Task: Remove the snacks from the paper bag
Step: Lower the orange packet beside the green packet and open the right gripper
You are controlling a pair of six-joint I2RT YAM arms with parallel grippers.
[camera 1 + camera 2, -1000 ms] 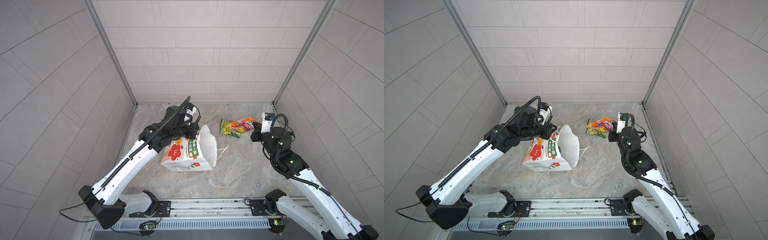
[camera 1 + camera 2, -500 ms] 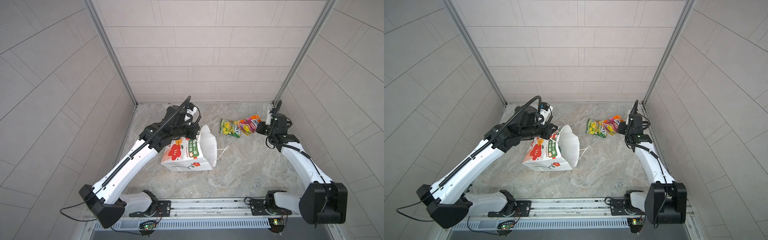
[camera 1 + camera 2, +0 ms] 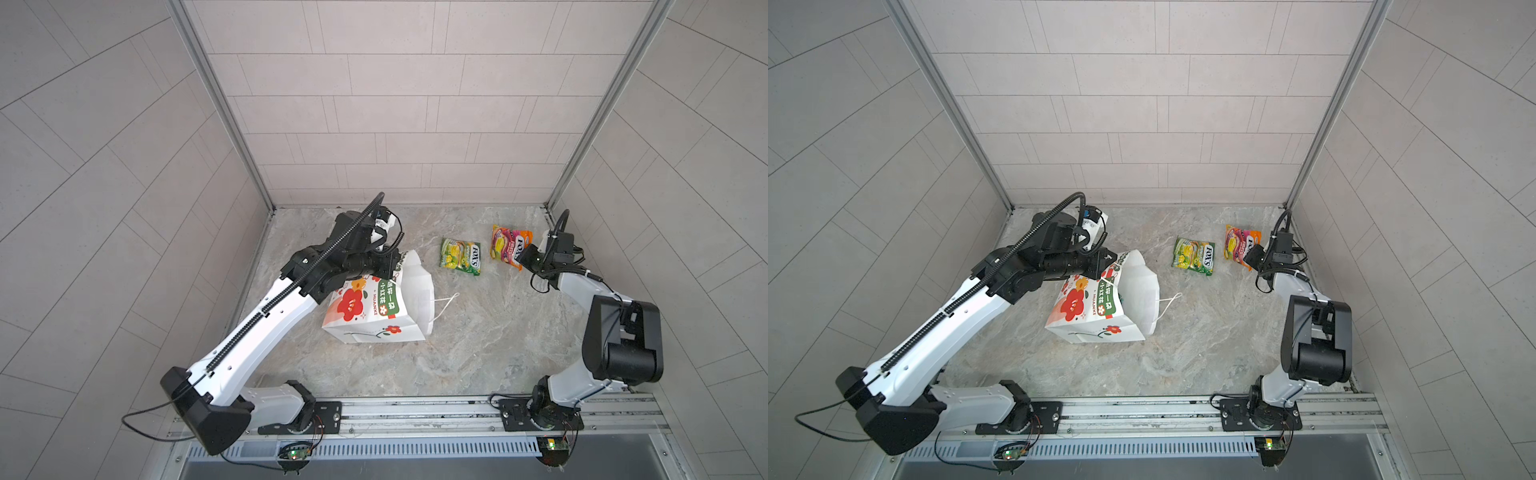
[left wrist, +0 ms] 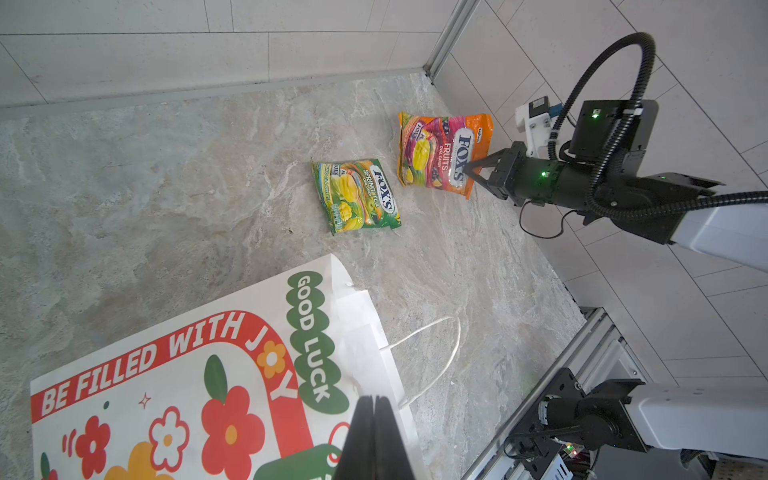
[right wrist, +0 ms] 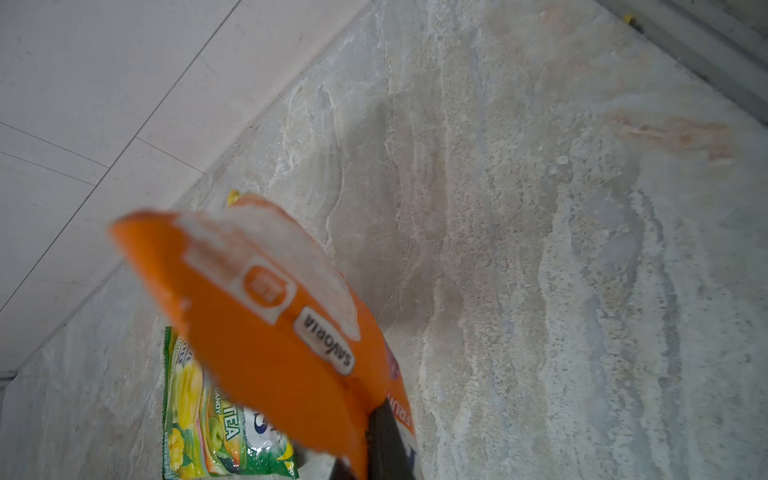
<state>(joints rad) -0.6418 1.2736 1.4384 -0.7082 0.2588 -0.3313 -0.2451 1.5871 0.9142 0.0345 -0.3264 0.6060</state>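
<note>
The white paper bag (image 3: pixel 370 320) rests on the marble table (image 3: pixel 478 353), left of the middle in both top views, tipped with its open mouth toward the right and one cord handle (image 3: pixel 444 305) trailing on the stone. To its right a green pouch (image 3: pixel 460 256) lies flat, with an orange pouch (image 3: pixel 506 247) just beyond it near the far right corner. The left gripper (image 3: pixel 392 266) is pinched tight on the bag's upper rim, and the right gripper (image 4: pixel 471 172) is clamped on one edge of the orange pouch.
</note>
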